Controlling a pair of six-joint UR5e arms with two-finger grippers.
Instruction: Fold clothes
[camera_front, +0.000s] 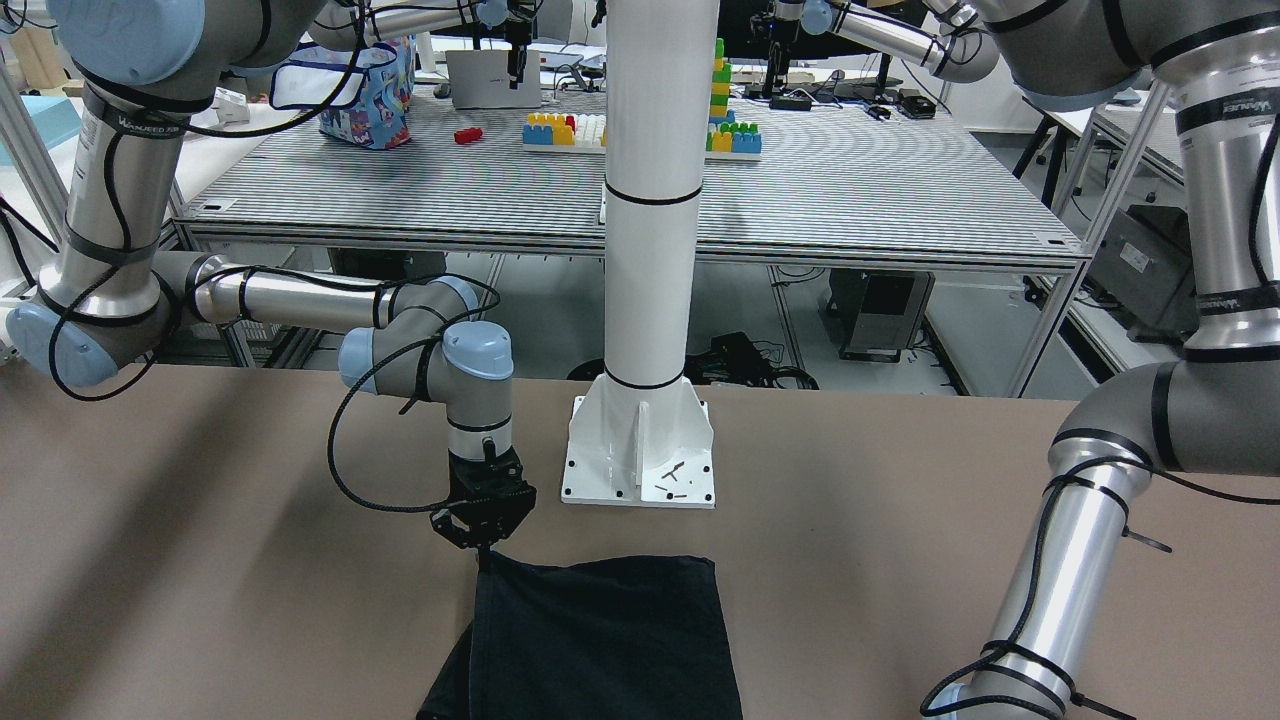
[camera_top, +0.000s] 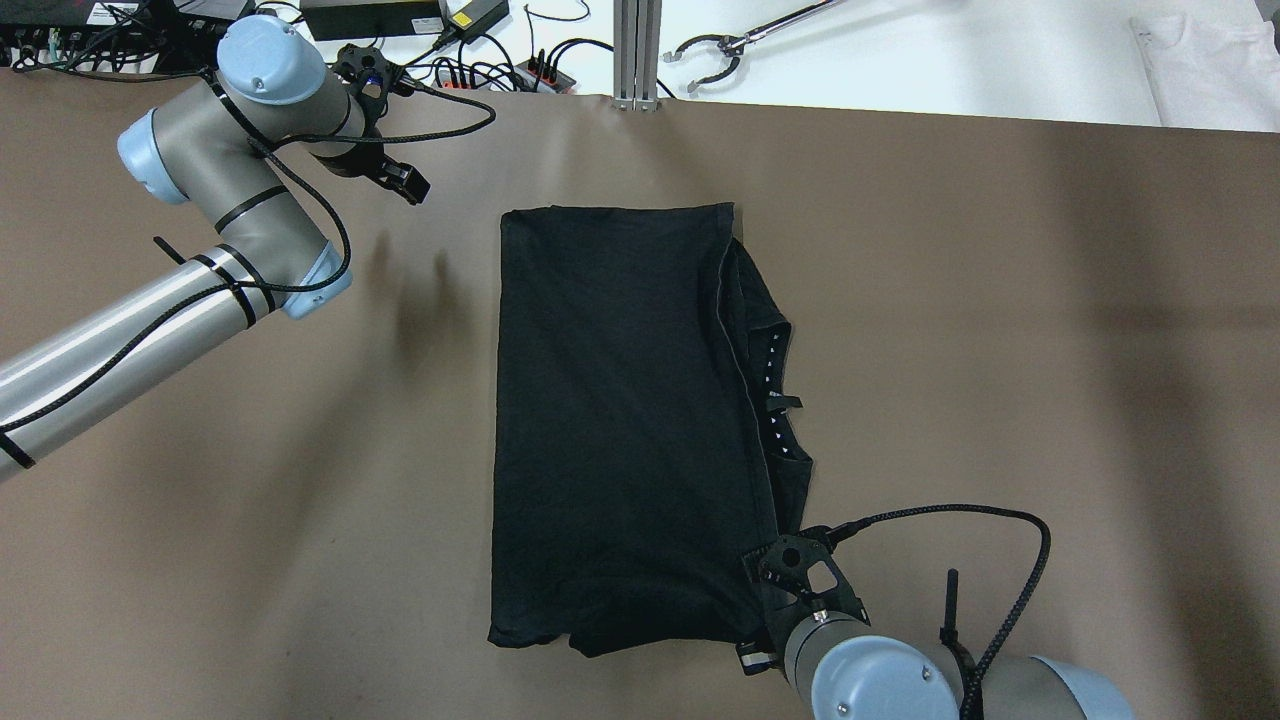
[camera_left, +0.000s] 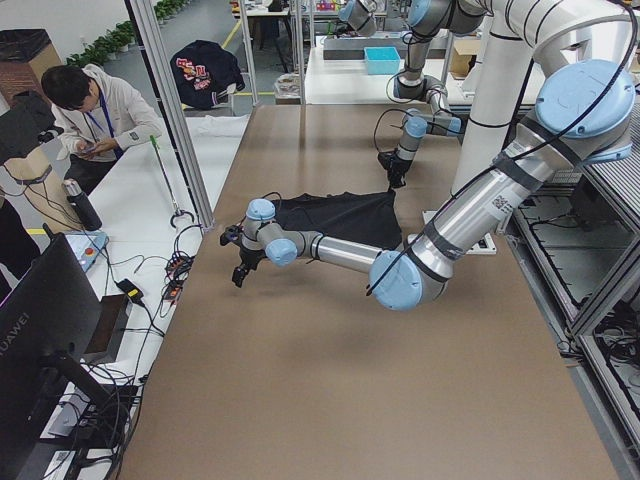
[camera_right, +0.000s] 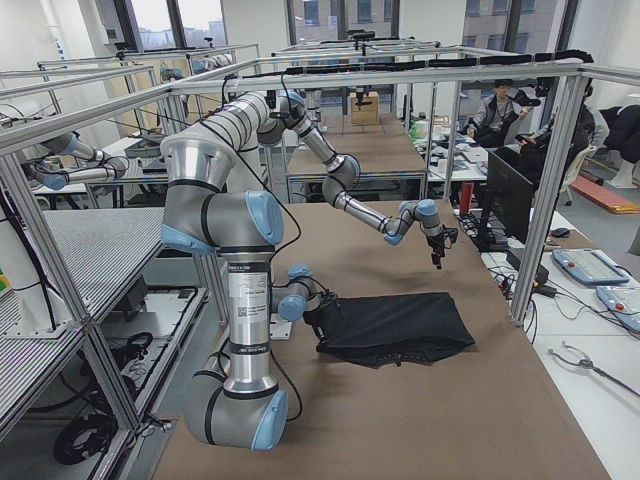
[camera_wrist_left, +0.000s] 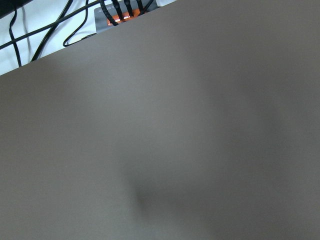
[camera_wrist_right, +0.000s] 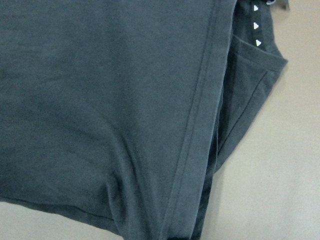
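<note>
The clothes (camera_top: 610, 420) are one black fabric piece lying as a folded rectangle on the brown table, with a lower layer and a small-print neck band sticking out along its right edge (camera_top: 775, 400). My right gripper (camera_front: 483, 548) stands upright over the cloth's near right corner and is shut on that corner, which peaks up slightly. Its wrist view is filled by the hemmed cloth (camera_wrist_right: 100, 100). My left gripper (camera_top: 400, 182) hovers over bare table, well left of the cloth's far left corner. Its jaws cannot be made out.
The white pole's base plate (camera_front: 640, 455) is bolted down just behind the cloth on the robot's side. Cables and a power strip (camera_top: 540, 70) line the far edge, beside a grabber tool (camera_top: 720, 45). A person (camera_left: 95, 115) sits past that edge.
</note>
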